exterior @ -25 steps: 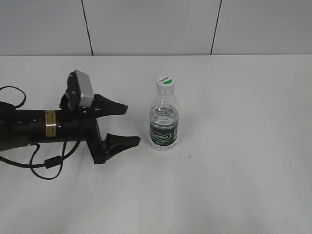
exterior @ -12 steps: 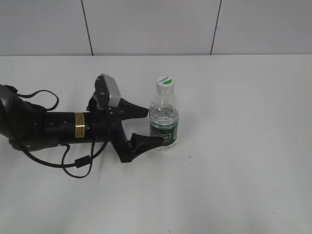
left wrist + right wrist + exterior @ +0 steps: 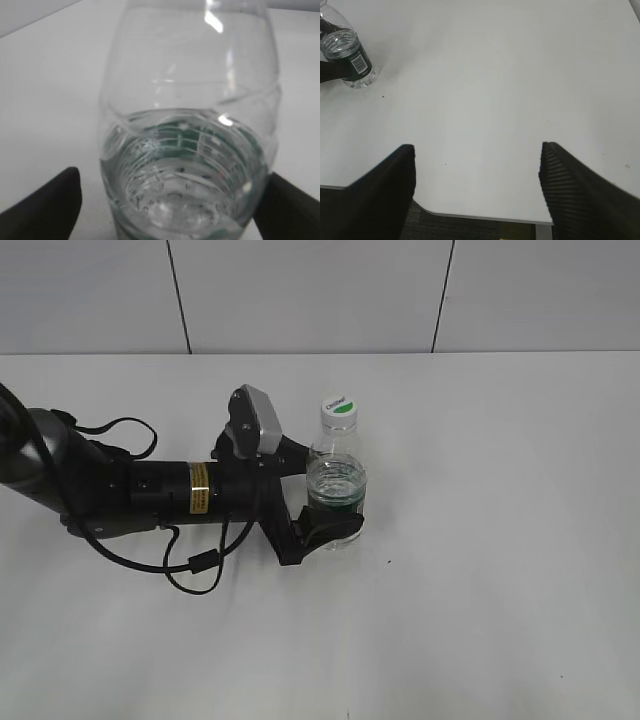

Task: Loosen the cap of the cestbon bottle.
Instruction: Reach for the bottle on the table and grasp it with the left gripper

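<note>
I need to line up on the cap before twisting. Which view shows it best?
The exterior view: the cap stands in full sight atop the cestbon bottle, white with its green patch. The left wrist view shows only the bottle's shoulder and water, cap cut off. The right wrist view catches the bottle's lower part at the frame corner, no cap.

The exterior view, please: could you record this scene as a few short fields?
Bottle: small clear plastic water bottle with dark green label, upright on white table
Cap: round white screw cap with green patch, on the neck
Left pincer: open, fingers either side of the bottle's lower body
Right pincer: open, over bare table, away from the bottle
</note>
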Controlling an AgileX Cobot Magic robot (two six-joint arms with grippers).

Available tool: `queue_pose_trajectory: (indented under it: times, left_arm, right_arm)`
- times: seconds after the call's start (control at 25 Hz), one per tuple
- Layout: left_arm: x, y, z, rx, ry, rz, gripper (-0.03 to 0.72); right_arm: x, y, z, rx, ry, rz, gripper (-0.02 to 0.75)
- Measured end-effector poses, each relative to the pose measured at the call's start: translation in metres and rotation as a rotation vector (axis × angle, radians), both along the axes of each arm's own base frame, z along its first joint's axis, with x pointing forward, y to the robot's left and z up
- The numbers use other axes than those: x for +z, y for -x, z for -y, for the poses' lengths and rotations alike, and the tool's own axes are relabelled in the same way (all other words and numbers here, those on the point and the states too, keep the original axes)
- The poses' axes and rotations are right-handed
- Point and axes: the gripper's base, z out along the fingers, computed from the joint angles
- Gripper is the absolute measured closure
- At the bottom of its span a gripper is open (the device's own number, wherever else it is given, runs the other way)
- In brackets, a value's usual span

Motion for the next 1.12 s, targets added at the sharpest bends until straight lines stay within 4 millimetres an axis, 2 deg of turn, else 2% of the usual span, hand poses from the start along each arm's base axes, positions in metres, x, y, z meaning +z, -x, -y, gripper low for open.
queue_pose_trajectory:
  times: [0.28,0.6,0.88,1.12]
  left_arm:
    - [-0.0069,-0.0013,0.0004,0.019,-0.058,-0.013,0.095]
    - [-0.0037,-0.0003,0.0021,0.004,-0.019,-0.009,0.109]
    - [-0.0007,0.0015,0.0038,-0.018,0.015,-0.002,0.265]
    - [-0.0006,0.0015,0.004,-0.021,0.014,-0.003,0.273]
  right_arm:
    - [0.0,0.0,0.0,0.0,0.0,0.0,0.15]
    - [0.0,0.0,0.0,0.0,0.0,0.0,0.15]
    - [0.0,0.0,0.0,0.0,0.0,0.0,0.15]
    - [0.0,0.0,0.0,0.0,0.0,0.0,0.15]
